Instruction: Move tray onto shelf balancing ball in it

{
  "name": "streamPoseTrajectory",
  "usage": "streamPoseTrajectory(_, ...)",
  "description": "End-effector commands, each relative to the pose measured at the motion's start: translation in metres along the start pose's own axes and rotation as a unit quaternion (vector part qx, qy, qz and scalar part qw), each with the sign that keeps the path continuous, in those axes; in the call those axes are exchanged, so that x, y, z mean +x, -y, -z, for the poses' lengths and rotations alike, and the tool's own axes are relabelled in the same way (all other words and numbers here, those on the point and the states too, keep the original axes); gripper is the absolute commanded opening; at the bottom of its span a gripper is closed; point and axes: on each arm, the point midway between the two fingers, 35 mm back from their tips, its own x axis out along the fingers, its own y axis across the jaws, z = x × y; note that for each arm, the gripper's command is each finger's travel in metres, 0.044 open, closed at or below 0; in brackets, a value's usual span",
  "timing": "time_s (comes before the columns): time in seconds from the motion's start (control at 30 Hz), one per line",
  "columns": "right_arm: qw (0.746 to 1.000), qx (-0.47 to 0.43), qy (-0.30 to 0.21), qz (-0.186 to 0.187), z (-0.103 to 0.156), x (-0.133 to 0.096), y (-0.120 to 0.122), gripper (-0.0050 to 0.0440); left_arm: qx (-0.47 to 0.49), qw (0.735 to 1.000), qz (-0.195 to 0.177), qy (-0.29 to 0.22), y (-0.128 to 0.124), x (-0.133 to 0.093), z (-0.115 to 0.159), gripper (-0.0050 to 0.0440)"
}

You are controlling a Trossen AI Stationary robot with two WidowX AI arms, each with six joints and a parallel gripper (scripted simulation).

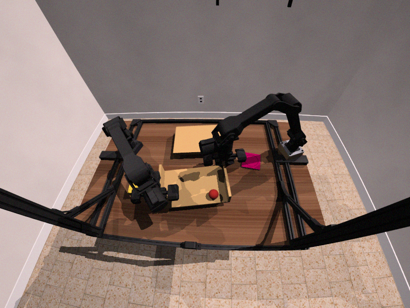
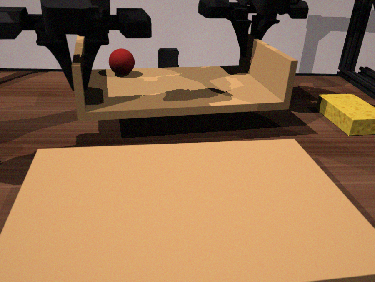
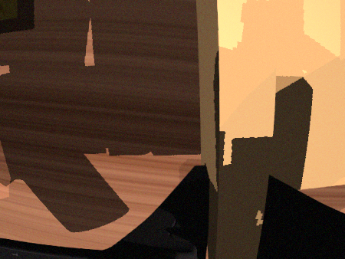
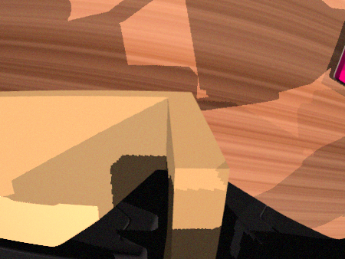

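Two hands, left hand (image 1: 154,196) (image 2: 246,52) (image 3: 238,172) and right hand (image 1: 222,163) (image 2: 78,88) (image 4: 182,181), are gripping tray (image 1: 192,190) (image 2: 181,112) (image 3: 245,96) (image 4: 197,142) walls above desk (image 1: 251,215) (image 2: 30,100) (image 3: 115,115) (image 4: 249,130).
Red ball (image 1: 213,194) (image 2: 121,61) is inside, at tray's lower right in top view.

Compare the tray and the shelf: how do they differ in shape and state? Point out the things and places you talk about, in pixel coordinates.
The tray (image 1: 195,190) (image 2: 181,114) (image 3: 249,103) (image 4: 77,122) has two upright end walls; the shelf (image 1: 192,139) (image 2: 188,206) shows a flat top without walls.
The tray is raised off the table, clamped by the left gripper (image 1: 162,190) (image 2: 249,50) (image 3: 238,172) and right gripper (image 1: 222,165) (image 2: 79,89) (image 4: 182,181); neither grips the shelf.
The tray carries the red ball (image 1: 213,193) (image 2: 121,61); the shelf doesn't.
Shared: light tan colour.
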Motion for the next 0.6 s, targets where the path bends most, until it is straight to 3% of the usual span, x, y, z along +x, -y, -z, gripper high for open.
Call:
streamPoseTrajectory(0.0,1.0,-0.001,-0.003,-0.001,0.0017,-0.004,-0.0002,0.002,-0.001,1.0,0.0,-0.003,0.0,-0.0047,0.0016,0.002)
streamPoseTrajectory(0.57,1.0,-0.001,-0.003,-0.001,0.0016,-0.0093,-0.0001,0.002,-0.001,1.0,0.0,-0.003,0.0,-0.01,0.0015,0.002)
